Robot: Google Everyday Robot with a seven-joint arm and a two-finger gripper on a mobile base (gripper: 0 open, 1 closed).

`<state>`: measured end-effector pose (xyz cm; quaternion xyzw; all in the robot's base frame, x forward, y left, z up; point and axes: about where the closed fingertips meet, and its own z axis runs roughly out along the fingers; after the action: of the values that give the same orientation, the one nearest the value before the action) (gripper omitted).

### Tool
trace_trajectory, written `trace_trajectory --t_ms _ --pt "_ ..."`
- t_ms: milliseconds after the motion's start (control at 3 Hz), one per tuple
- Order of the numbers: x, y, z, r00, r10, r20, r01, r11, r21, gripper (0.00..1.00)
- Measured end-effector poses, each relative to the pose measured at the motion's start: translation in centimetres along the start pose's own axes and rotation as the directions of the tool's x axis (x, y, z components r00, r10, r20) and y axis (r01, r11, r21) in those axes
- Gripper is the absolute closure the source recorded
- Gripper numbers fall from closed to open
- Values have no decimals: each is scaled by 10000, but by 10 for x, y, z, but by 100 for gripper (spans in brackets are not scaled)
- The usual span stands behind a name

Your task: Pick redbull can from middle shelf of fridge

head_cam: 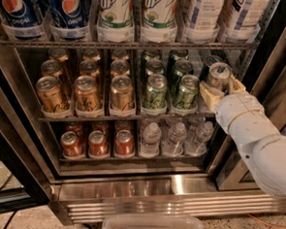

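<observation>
Redbull can [218, 74]: slim aluminium cylinder with a silver pull-tab top, at the right end of the middle shelf [89, 118], a grey wire rack in the fridge [176, 198]. End effector [222, 89]: cream two-finger clamp on a white arm, closed around the can's lower body, beside wider green cans [155, 90].

One camera stands close in front of the open fridge [177, 196], facing it and tilted downward; the hand [223, 88] sits at the right end of the middle shelf [118, 116].
</observation>
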<state>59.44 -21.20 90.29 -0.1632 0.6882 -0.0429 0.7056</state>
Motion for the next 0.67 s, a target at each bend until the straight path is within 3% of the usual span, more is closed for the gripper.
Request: trace_trajectory --t_ms 333,667 --pt "8 -5 -24 9953 -516 -814 487 9981 -373 100" --pt "14 -21 -54 9810 -1185 -1536 1128 9926 -454 100"
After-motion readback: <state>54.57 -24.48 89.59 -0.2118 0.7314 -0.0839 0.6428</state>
